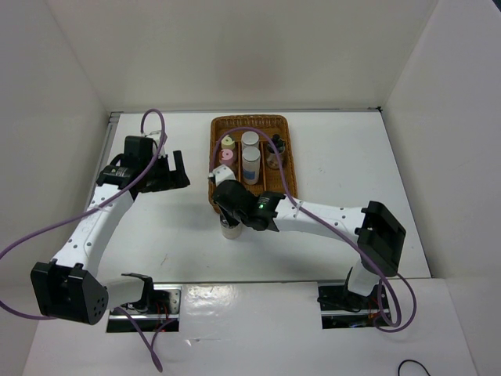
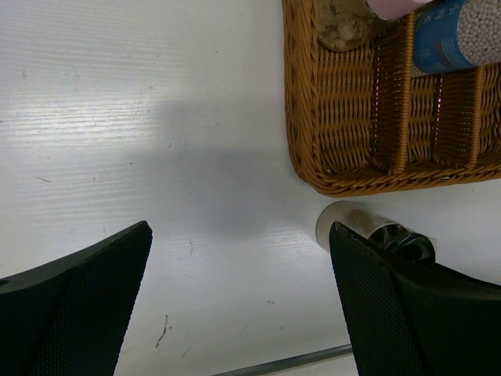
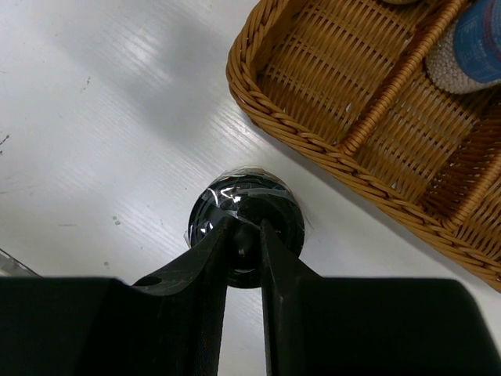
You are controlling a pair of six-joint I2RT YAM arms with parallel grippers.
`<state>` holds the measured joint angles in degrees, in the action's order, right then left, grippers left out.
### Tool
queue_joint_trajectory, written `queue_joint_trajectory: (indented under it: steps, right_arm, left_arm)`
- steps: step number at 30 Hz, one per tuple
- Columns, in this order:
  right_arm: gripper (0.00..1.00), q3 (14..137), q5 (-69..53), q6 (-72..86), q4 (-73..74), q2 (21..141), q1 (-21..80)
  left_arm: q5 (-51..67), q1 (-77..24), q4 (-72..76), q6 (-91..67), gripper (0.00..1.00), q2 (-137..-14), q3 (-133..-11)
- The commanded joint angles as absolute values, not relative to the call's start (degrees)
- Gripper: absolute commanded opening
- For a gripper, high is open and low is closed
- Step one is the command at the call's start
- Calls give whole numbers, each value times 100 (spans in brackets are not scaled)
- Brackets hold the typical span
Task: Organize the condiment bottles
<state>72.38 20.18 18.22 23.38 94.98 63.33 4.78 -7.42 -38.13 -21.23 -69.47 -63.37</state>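
Just outside the near edge of the wicker tray (image 1: 213,160), a black-capped jar (image 1: 232,230) stands on the white table (image 1: 337,157). It is close to the tray but not in it. The right claw (image 1: 233,213) sits right on top of the jar. From above, the claw hides most of the jar, and only the lower part peeks out. The right wrist camera shows more. Its two black fingers (image 3: 210,266) are squeezed tight on the middle of the jar's shiny black lid, so this claw is gripping the jar by its top.

Off to the left of the tray, well away from the jar, hangs the left claw (image 1: 177,168). Its fingers are spread wide and hold nothing. Its own camera shows what the others do not: the jar's clear side, standing by the tray's woven corner.

Farther back, inside the tray, only the top view shows every jar. The pink-capped jar (image 1: 225,157) and the yellow-capped jar (image 1: 228,142) share the left lane. Two grey-capped jars (image 1: 250,139) with blue labels fill the next lane. A second black-capped jar (image 1: 275,157) stands one lane further right.
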Motion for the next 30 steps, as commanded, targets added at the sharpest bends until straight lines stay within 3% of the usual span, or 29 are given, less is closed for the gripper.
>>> queue_joint_trajectory:
  steps: [1,18,30]
  right_arm:
    - [6,7330,2337,1942,2338,9247,6311]
    - [6,7225,2698,2215,3348,7462,5810]
    - [6,7084,2127,1407,2910,7084,3737]
  left_arm:
    - [466,-712,-3744,-2127,100,-6776,-6337]
    - [632,-712,-3691,-2127,100,-6935,-6442]
    - [686,-712,-3639,-2127,100,-6987,-6495]
